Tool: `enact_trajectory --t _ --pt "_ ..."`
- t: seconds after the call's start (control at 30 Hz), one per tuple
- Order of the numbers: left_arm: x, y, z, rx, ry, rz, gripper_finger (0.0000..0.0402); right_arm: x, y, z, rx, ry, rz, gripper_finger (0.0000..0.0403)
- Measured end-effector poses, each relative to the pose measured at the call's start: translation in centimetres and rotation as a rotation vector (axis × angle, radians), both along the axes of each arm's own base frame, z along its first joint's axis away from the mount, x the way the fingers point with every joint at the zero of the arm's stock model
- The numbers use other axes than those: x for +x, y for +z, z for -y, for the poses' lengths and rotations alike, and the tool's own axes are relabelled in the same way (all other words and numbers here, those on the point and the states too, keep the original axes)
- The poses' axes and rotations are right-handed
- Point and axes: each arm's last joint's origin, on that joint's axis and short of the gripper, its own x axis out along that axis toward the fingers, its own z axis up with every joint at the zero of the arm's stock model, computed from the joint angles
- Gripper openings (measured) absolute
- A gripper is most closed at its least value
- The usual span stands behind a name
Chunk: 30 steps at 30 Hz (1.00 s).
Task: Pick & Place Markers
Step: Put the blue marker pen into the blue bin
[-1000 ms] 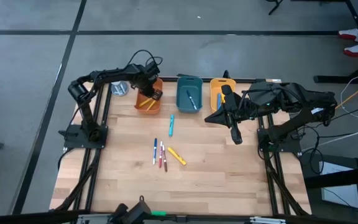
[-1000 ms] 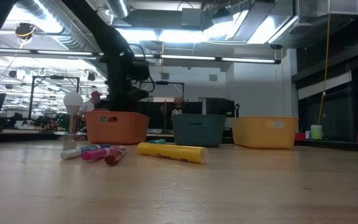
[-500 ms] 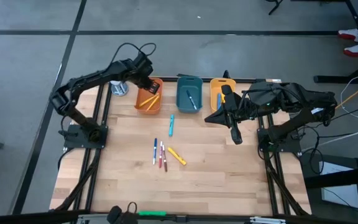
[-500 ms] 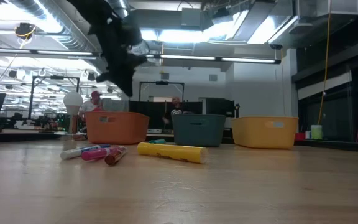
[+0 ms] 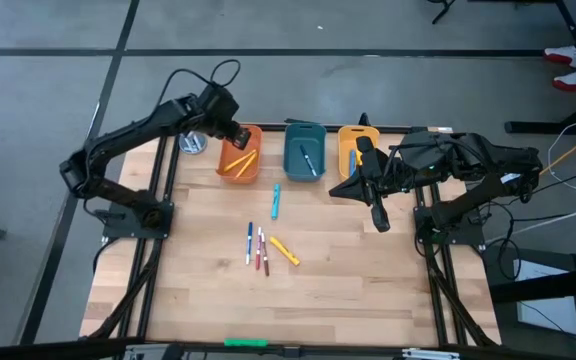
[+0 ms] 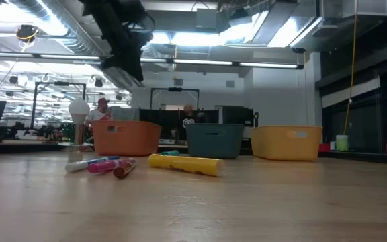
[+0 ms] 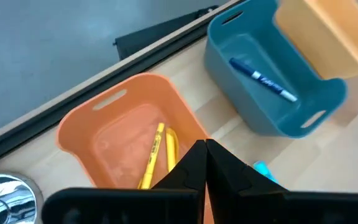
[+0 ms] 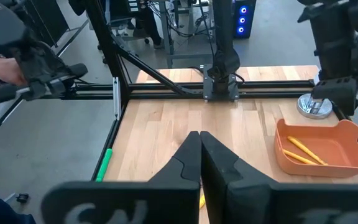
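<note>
Writing: none legible | markers (image 5: 267, 247) labelled | left gripper (image 5: 238, 133) closed

We see the left gripper (image 5: 236, 135) lifted up and drawn back from the orange bin (image 5: 239, 161), now above its rear edge, with the arm stretched outward.

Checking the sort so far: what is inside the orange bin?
Two yellow markers lie in the orange bin, side by side. The shut left gripper, empty above the bin, covers part of its far edge, so anything there is hidden.
</note>
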Motion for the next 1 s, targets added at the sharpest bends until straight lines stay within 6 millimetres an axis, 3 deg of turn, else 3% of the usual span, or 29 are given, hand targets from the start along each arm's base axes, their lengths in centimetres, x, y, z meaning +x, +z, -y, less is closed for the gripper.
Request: enact_trajectory --t 0.57,0.8,1.0 --pt "1.1 5.0 5.3 0.173 -0.234 0.307 0.0001 0.0 0.0 0.0 0.0 0.0 0.0 0.0" --pt "0.3 8.4 9.1 0.249 -0.456 0.531 0.0001 0.0 0.0 0.0 0.0 0.0 0.0 0.0" --pt "-1.0 10.0 12.5 0.286 -0.58 0.614 0.0001 0.0 0.0 0.0 0.0 0.0 0.0 0.0"
